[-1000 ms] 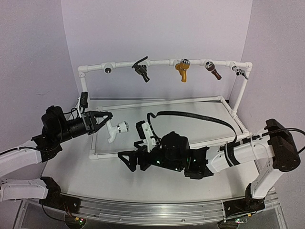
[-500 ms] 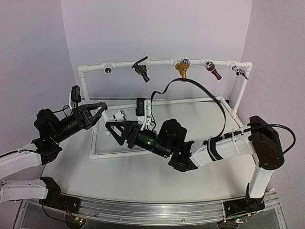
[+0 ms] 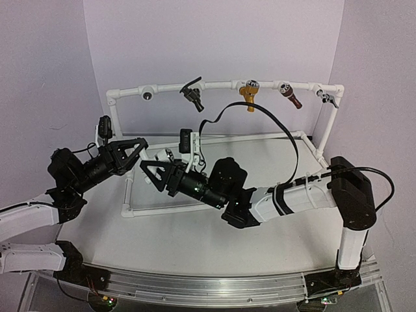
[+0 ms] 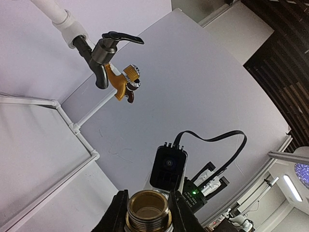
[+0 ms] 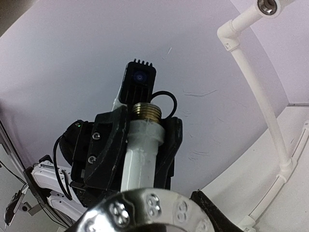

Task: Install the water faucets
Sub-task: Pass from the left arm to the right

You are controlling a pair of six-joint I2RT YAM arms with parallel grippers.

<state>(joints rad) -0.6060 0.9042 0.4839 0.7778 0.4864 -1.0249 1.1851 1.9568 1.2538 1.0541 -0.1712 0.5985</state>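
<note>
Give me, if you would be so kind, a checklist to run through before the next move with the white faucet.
1. Left pincer clamped on the white faucet: ok.
2. Brass thread exposed past the grip: ok.
3. Right pincer gripping the knob end: cannot tell; it sits at the faucet, but its jaws are mostly outside its own camera's view.
4. Socket on the pipe rail empty and free to receive the faucet: ok.
5. Black faucet seated on the rail: ok.
6. Right arm's cable clear of the rail: cannot tell; it arches up in front of the yellow tap.
</note>
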